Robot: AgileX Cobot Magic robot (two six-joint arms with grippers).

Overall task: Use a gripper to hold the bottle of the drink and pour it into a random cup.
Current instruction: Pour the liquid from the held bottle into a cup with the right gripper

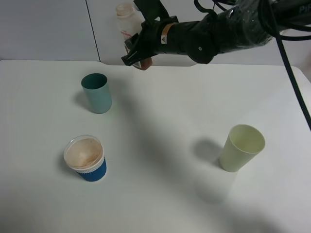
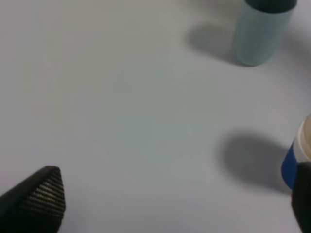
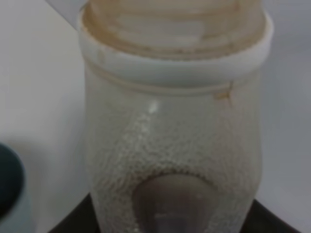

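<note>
My right gripper (image 1: pixel 138 49) reaches across to the back left and is shut on the bottle of the drink (image 1: pixel 126 17), holding it in the air above the table's far edge, behind the teal tumbler. The right wrist view is filled by the bottle (image 3: pixel 175 121), translucent with a wide open neck and brown stains. The blue cup (image 1: pixel 86 161) with the white ribbed band stands at the front left, brown-stained inside. My left gripper (image 2: pixel 170 204) hangs open over bare table, with the blue cup (image 2: pixel 293 162) beside one fingertip (image 2: pixel 41 196).
A teal tumbler (image 1: pixel 96 92) stands at the back left, below the held bottle. A pale yellow-green cup (image 1: pixel 241 147) stands at the right. The white table (image 1: pixel 165 126) ends at a wall behind. Black cables hang down at the right edge.
</note>
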